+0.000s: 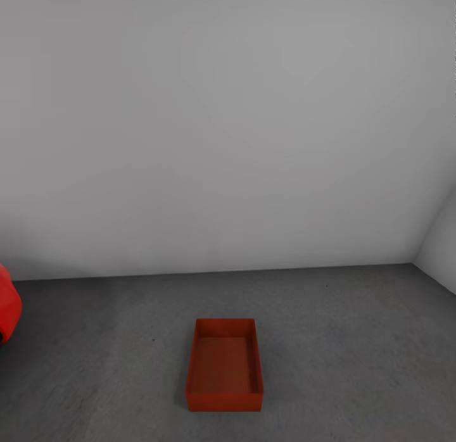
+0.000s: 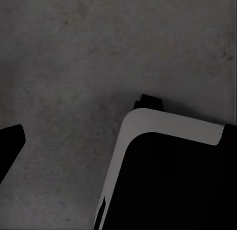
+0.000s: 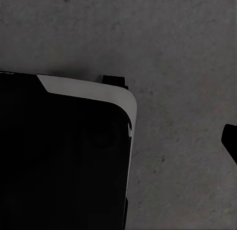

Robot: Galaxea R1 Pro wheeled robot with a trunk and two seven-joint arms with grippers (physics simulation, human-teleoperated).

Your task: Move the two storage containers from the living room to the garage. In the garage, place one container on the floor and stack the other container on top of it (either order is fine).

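One orange-red storage container [image 1: 224, 366] rests flat and open-topped on the dark grey garage floor [image 1: 354, 340], a little in front of the back wall, with nothing inside it. In the left wrist view one dark fingertip [image 2: 10, 143] of my left gripper shows at the frame's edge, over bare concrete. The right wrist view likewise has one dark fingertip [image 3: 231, 141] at its edge. Both fingertips sit far from the frame's middle, and nothing is between the fingers.
A glossy red car [image 1: 7, 312] pokes in at the far left. A plain grey-white wall [image 1: 228, 144] closes the back, and a side wall [image 1: 440, 252] meets it at the right. My black base with a white rim [image 2: 173, 180] [image 3: 59, 161] shows below both wrists.
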